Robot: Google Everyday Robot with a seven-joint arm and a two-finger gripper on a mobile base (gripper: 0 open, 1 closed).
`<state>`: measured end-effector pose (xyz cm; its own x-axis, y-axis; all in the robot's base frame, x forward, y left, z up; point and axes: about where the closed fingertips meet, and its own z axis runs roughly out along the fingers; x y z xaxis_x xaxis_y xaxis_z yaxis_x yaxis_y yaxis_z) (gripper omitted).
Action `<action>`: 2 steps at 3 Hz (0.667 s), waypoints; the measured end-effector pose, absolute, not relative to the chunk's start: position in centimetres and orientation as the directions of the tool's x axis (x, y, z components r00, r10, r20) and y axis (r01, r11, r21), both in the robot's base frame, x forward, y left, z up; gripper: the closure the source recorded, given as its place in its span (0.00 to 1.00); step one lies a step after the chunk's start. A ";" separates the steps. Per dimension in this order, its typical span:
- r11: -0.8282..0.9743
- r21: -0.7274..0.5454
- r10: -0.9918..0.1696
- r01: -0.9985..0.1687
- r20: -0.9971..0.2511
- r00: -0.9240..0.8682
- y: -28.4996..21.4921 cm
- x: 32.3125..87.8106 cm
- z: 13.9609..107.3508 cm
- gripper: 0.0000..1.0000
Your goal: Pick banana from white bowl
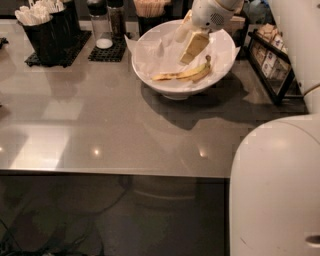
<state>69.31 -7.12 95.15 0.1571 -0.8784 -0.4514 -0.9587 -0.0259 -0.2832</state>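
The banana [189, 74], yellow with brown spots and a dark stem tip, lies on crumpled white paper in the white bowl [165, 86] at the back middle of the table. My gripper [188, 42] hangs from the white arm over the bowl's far side, just above and behind the banana. Its pale yellow fingers [194, 47] stand apart and hold nothing. The banana lies free below the fingertips.
The grey table [100, 125] carries black cups of white utensils [44, 27] at the back left, shakers on a black mat [106, 37], a cup of wooden sticks [150, 9] and a black wire rack [272, 62] at the right. My white body [275, 190] fills the lower right.
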 end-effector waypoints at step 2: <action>-0.024 -0.249 -0.864 -0.968 -0.483 0.146 -5.4 72.2 91.0 0.43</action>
<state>72.21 -5.45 90.96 0.1456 -0.8636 -0.4827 -0.9681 -0.0239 -0.2494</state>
